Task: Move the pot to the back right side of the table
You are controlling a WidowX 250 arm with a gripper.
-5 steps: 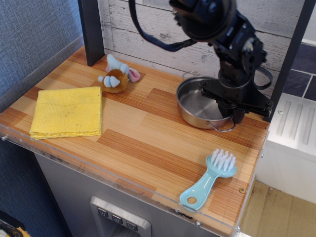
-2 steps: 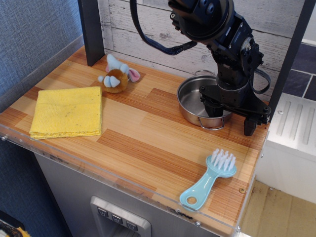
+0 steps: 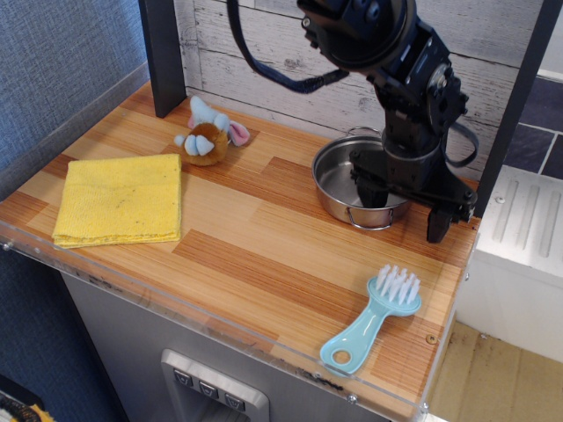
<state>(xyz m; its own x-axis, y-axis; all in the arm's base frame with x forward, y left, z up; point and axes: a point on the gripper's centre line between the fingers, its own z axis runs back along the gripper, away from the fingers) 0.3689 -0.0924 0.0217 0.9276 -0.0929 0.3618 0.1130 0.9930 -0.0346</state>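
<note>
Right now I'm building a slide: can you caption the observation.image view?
Open black gripper straddling the rim of a shallow stainless-steel pot at the back right of a striped wood-laminate table.

bare table (image 3: 264, 255) centre, brush (image 3: 374, 318) front right, cloth (image 3: 119, 198) left

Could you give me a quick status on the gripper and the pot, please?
Gripper open, one finger inside the pot, one outside its right rim. Pot at back right of the table, not gripped. Nothing in the way.
</note>
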